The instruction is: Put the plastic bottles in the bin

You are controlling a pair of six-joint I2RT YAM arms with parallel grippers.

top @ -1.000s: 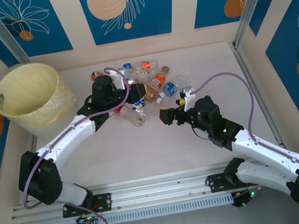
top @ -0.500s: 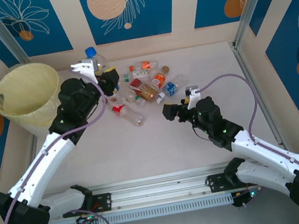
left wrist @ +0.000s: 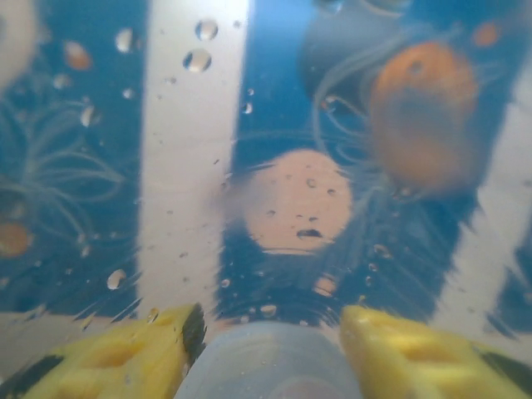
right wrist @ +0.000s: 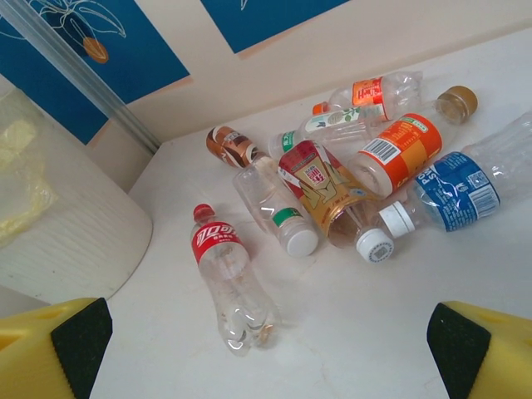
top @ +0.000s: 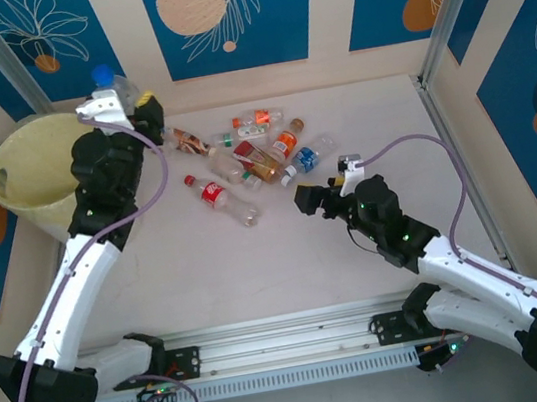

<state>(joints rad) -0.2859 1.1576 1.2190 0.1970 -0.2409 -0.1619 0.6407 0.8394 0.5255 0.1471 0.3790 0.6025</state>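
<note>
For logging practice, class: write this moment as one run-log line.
left end effector: holds blue-capped bottle raised near bin | right end effector: open, facing loose bottles | status: bottle not binned

Right of the bin (top: 36, 165), bare table (top: 188, 274) on the near side leaves open passage, whereas farther right the heap of plastic bottles (top: 266, 151) blocks the far side, 1 red-labelled bottle (top: 215, 197) lies loose before it, and the left gripper (top: 123, 103), clamping a blue-capped bottle (top: 107, 80), hangs by the bin's far right rim.
</note>
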